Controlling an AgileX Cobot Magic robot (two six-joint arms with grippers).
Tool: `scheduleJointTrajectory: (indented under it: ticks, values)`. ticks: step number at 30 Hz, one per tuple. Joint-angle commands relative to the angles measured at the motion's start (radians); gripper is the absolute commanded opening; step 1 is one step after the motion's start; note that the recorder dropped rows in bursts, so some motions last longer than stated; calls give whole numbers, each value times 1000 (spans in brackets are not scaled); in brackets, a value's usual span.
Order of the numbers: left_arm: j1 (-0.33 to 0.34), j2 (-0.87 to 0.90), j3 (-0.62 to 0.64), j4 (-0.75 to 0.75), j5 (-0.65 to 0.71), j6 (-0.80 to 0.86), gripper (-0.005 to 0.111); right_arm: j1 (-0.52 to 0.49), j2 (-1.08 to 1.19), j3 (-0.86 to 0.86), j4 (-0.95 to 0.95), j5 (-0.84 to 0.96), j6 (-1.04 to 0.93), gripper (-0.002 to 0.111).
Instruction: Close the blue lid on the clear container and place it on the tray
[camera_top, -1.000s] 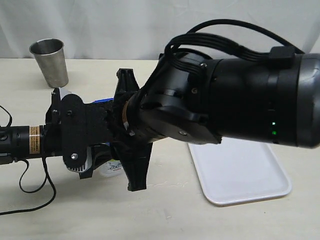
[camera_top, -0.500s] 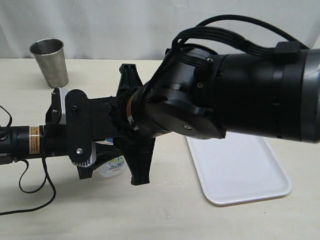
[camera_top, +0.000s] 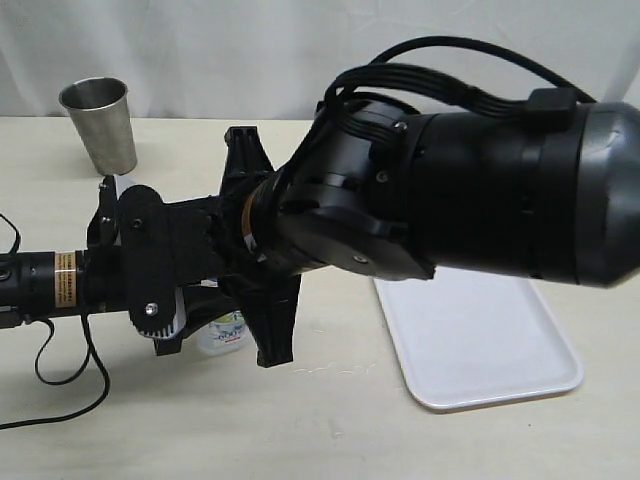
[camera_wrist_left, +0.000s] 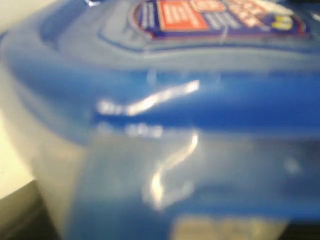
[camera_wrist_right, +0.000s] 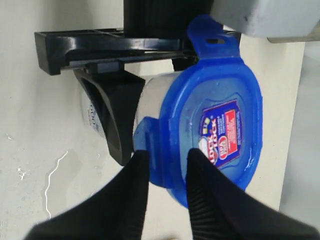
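Pale beige table (camera_top: 330, 420), white curtain (camera_top: 250, 50) behind. The right arm (camera_top: 480, 190) hogs the exterior shot, over the white tray (camera_top: 480, 350). Steel cup (camera_top: 100, 125) sits far back left. The clear container (camera_top: 222, 335) stands on the table left of the tray, blue lid (camera_wrist_right: 210, 125) on top. Left gripper (camera_top: 200, 310) is clamped round the container; right gripper (camera_wrist_right: 165, 165) pinches a lid flap. A second ago a sliver of blue peeked out above the left gripper; now it's covered. Cup and tray haven't budged.
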Motion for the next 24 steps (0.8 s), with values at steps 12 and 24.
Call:
scheduleJointTrajectory:
  ticks: [12, 24]
  values:
    - [-2, -8, -4, -25, -51, -28, 0, 9, 196, 55, 120, 120, 30, 18]
    - [-2, -8, -4, -24, -51, -31, 0, 9, 261, 55, 116, 91, 66, 16]
